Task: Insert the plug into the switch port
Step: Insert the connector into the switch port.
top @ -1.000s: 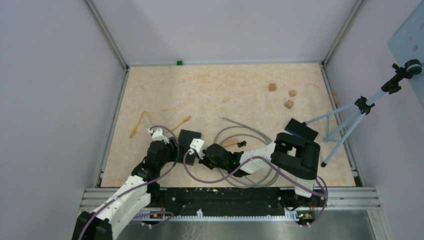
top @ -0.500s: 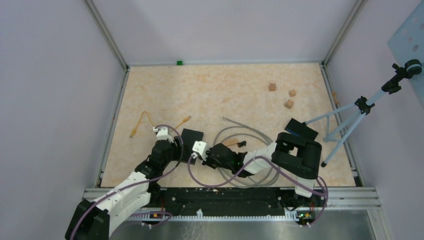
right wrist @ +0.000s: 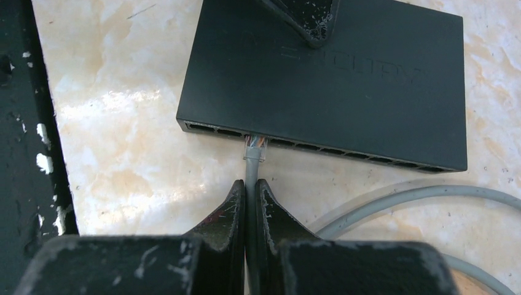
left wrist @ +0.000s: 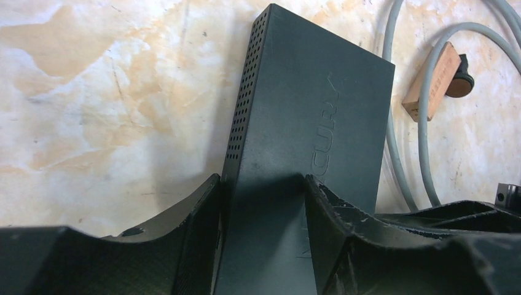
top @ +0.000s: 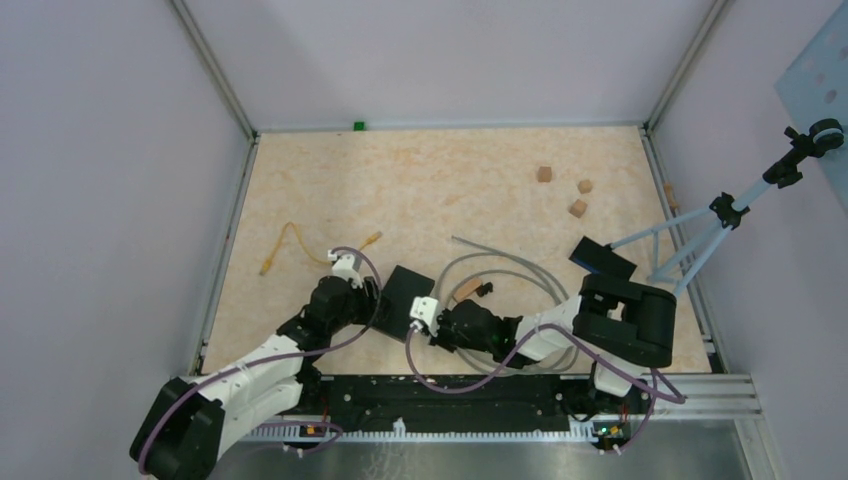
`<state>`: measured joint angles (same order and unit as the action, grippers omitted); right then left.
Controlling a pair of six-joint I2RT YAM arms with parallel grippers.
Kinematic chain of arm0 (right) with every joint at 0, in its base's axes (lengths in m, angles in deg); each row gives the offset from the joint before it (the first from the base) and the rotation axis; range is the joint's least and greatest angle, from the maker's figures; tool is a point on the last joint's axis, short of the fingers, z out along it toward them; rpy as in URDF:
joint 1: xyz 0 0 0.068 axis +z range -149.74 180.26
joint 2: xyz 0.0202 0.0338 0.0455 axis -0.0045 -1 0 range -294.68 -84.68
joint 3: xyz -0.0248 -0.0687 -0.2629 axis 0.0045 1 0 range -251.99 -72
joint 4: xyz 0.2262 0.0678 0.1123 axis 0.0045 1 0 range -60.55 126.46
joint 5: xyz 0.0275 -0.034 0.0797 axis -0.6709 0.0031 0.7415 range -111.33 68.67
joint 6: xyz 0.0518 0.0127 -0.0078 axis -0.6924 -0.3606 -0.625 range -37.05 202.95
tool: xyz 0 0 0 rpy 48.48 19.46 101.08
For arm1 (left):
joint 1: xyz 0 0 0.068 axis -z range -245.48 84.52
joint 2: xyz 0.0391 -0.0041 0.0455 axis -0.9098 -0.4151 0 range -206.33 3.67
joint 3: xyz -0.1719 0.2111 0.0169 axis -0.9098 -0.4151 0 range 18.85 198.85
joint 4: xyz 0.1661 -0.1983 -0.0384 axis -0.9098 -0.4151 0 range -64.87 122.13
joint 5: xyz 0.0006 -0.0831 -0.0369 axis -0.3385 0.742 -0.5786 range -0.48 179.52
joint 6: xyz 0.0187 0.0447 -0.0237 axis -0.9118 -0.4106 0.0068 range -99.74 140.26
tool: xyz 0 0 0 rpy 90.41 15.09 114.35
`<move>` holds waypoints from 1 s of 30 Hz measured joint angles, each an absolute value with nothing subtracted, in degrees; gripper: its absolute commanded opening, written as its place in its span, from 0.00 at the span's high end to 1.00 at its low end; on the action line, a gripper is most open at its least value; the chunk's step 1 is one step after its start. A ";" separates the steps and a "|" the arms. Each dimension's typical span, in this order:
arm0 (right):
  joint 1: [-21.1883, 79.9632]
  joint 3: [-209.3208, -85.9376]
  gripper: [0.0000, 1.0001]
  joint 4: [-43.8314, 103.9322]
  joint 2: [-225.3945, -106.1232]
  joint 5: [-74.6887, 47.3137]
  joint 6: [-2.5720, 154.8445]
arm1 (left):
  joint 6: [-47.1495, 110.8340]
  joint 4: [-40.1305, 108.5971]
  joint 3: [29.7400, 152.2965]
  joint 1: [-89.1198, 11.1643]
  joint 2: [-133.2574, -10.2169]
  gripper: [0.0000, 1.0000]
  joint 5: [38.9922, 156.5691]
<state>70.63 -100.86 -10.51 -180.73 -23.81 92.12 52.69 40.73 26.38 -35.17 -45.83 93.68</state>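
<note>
From above, the switch (top: 408,291) lies on the desk (top: 450,180) near its front edge, with the left jaws at its left side, the right jaws at its near edge, and the grey cable (top: 520,268) looping off to the right. The left wrist view shows the left jaws clamped across the switch, one finger (left wrist: 196,215) against one long side, the other over the top face. The right wrist view shows the right jaws pinched tight on the cable just behind the plug (right wrist: 255,143), whose tip sits in a port on the switch's front face.

Black box (left wrist: 307,123) between black left fingers (left wrist: 196,221), dotted grid down one side. Grey cable (right wrist: 250,169) between right fingers (right wrist: 228,212); plug (right wrist: 255,142) clear, perhaps orange-blue inside. Table (left wrist: 92,92) mottled beige.
</note>
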 measured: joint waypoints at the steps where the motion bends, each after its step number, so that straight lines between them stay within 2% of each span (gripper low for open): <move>1: 70.69 -100.35 1.00 -10.71 -180.31 -23.83 91.79 | 52.75 40.66 26.38 -34.95 -45.83 0.49 94.12; 15: 70.72 -99.22 1.00 -9.29 -178.37 -24.09 87.68 | 54.79 39.94 26.03 -29.47 -44.78 0.53 89.99; 24: 69.82 -104.33 1.00 1.27 -177.62 -22.89 86.94 | 54.83 41.63 26.05 -28.55 -46.07 0.54 88.04; 30: 69.67 -105.10 1.00 3.00 -177.41 -22.72 86.70 | 54.98 41.52 25.88 -28.20 -45.56 0.54 87.43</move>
